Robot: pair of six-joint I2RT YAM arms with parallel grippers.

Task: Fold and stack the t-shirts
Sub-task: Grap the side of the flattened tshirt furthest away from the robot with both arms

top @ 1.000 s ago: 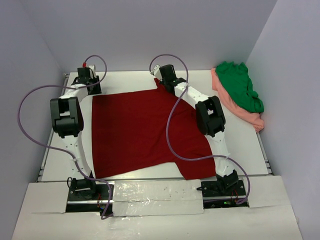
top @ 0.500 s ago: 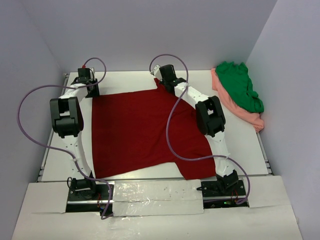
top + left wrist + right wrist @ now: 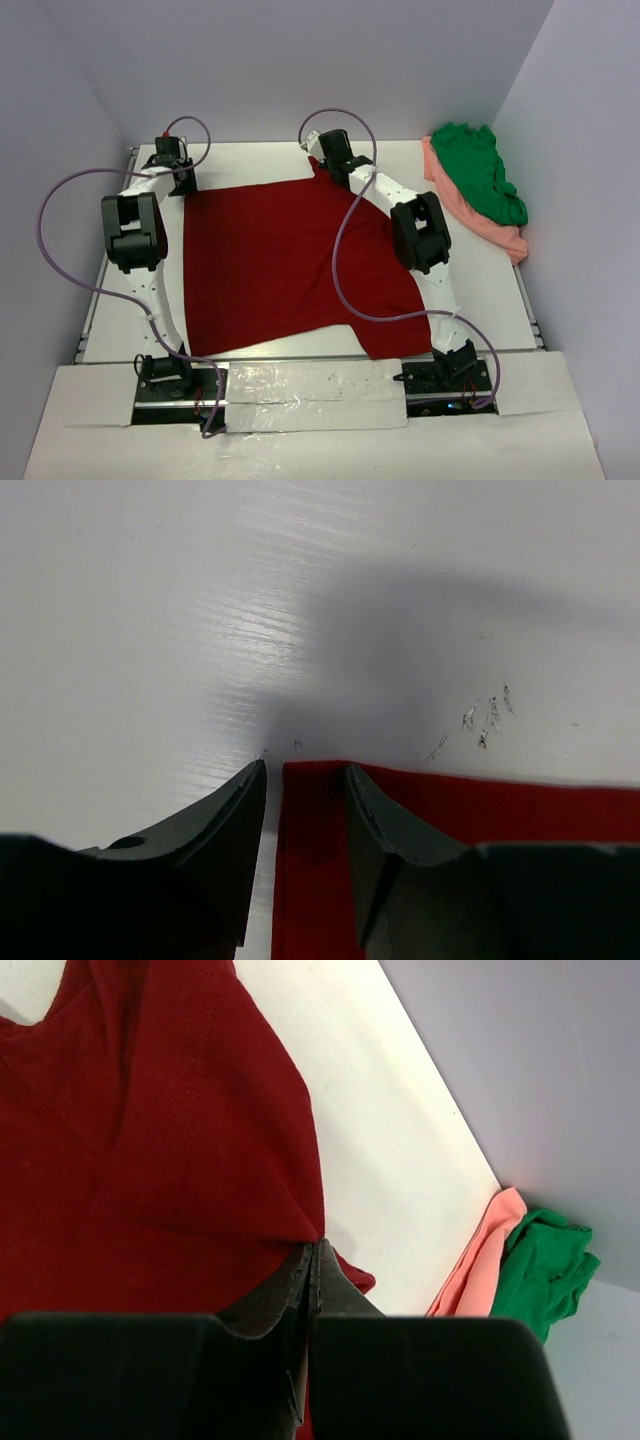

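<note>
The dark red t-shirt [image 3: 270, 260] lies spread flat across the middle of the white table [image 3: 490, 290], its long axis running left to right. One straight edge faces the left arm; two flaps jut out on the right side, one far and one near. The right arm lies over that end, so I cannot tell where the collar is.

The left gripper [image 3: 305, 770] stands with its jaws apart at the shirt's far-left corner, the cloth edge between the fingers [image 3: 225, 830] but not pinched. The right gripper [image 3: 312, 1252] is pressed closed on a fold of the red cloth at the far flap.

The bright green t-shirt [image 3: 480, 170] sits crumpled on the salmon pink t-shirt [image 3: 470, 215] against the right wall, well apart from the red one. Bare table shows along the left side, along the far edge and between the red shirt and the pile; the near flap reaches the table's near rim
</note>
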